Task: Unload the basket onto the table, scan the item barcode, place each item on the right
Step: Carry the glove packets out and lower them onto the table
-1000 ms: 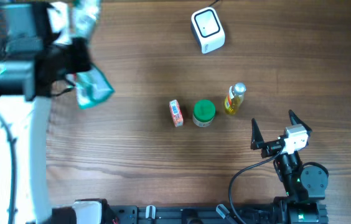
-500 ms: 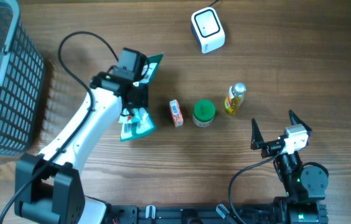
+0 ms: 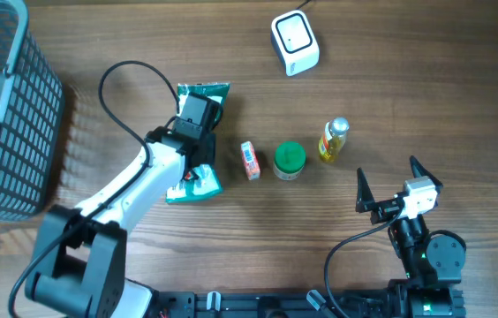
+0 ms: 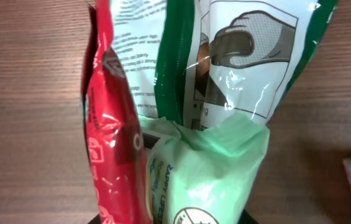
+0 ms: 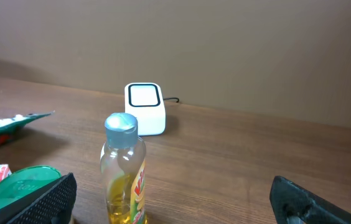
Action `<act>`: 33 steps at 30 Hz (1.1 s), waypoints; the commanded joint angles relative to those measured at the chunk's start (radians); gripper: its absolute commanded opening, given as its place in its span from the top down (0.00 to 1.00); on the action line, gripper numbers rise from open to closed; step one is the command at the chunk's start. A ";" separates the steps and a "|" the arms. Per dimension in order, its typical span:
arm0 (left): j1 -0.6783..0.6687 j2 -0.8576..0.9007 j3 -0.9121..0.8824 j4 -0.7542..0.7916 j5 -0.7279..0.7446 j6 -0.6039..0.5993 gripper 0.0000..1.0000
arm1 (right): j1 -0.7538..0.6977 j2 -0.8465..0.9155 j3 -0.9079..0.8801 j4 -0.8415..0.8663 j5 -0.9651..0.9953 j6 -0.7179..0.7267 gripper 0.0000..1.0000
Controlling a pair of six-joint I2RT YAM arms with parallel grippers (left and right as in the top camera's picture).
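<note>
The item in hand is a green, white and red cleaning-product pouch (image 3: pixel 203 93) lying on the wood table, left of a small pink box (image 3: pixel 249 161). My left gripper (image 3: pixel 192 168) sits over its middle. In the left wrist view the crumpled pouch (image 4: pixel 225 74) fills the gap between the jaws of my left gripper (image 4: pixel 175 219), whose tips barely show. The white barcode scanner (image 3: pixel 295 41) stands at the back, well apart from the pouch, and shows as the scanner (image 5: pixel 144 109) in the right wrist view. My right gripper (image 3: pixel 399 190) stands open and empty near the front right.
A green-lidded jar (image 3: pixel 290 160) and a yellow bottle (image 3: pixel 333 141) stand in a row to the right of the pink box. The bottle (image 5: pixel 124 168) is just ahead of my right gripper (image 5: pixel 172 208). A grey mesh basket (image 3: pixel 2 115) stands at the left edge.
My left arm swung the pouch down from the upper left and set it on the table beside the pink box. The right arm has not moved.
</note>
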 commanded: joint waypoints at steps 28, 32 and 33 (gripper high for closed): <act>0.261 -0.185 0.052 -0.025 0.357 -0.069 0.00 | -0.007 -0.005 -0.001 0.002 0.008 -0.001 0.00; 0.433 -0.196 0.052 -0.081 0.471 -0.148 0.00 | -0.007 -0.005 -0.001 0.003 0.008 -0.002 0.00; 0.470 -0.196 0.052 -0.105 0.472 -0.163 0.00 | -0.007 -0.005 -0.001 0.002 0.008 -0.002 0.00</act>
